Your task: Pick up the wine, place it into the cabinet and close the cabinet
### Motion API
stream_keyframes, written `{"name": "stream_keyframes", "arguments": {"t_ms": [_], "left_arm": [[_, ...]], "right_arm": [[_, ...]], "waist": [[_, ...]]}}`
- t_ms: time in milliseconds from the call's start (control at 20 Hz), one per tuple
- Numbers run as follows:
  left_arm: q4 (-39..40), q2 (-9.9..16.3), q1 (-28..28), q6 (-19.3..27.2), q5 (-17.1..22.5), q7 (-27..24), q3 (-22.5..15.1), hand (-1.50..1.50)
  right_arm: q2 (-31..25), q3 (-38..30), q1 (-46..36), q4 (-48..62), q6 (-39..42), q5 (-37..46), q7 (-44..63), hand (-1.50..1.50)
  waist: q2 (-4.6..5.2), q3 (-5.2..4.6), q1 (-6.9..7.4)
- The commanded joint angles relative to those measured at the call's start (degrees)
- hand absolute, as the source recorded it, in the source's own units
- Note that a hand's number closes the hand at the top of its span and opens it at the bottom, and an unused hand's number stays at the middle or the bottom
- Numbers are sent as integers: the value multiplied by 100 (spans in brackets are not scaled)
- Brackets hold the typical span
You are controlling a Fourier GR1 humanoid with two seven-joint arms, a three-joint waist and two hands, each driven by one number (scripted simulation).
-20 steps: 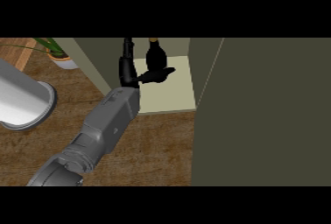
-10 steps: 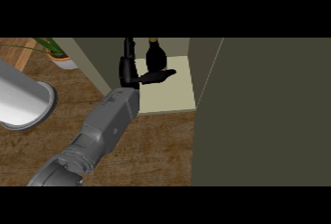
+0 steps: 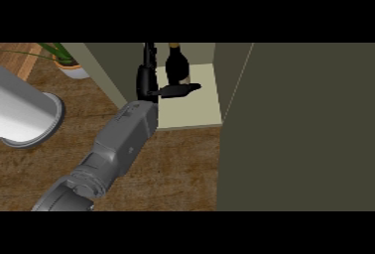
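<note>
Dark glass marks the wine bottle (image 3: 176,67), which stands upright on the pale shelf (image 3: 194,106) inside the cabinet (image 3: 99,69), toward the back of the opening.

In the head view, one grey forearm (image 3: 121,141) rises from the lower left edge and reaches into the cabinet's opening. Its black hand (image 3: 150,79) is edge-on to the camera, fingers straight and pointing up toward the back of the cabinet, thumb (image 3: 179,90) sticking out to the right, just below the bottle's base as seen from here. The fingers lie just beside the bottle's left side; none curl round it, and whether they touch the glass cannot be told. The hand is spread and holds nothing. Which arm this is cannot be told with certainty; it comes in from the view's left side, so it reads as the left one.

The cabinet door (image 3: 300,129) fills the right side of the view, swung open. A grey cylindrical vessel (image 3: 26,116) stands at the left on the wood-grain counter (image 3: 168,168), and a potted plant (image 3: 70,62) stands at the upper left.
</note>
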Motion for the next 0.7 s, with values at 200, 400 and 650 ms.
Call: {"name": "stream_keyframes", "arguments": {"t_ms": [200,400,650], "left_arm": [[-72,8,418,-444,436,-138,64,-150],[-176,8,306,-437,695,25,-80,-150],[-495,8,738,-519,1093,-68,-646,-150]], "right_arm": [[-72,-108,39,-356,-64,-229,233,-150],[17,-9,-156,-329,-217,-101,298,-150],[-151,-200,-472,-185,-218,-369,598,-150]], "waist": [[-28,-21,76],[-51,-21,90],[-74,-20,67]]}}
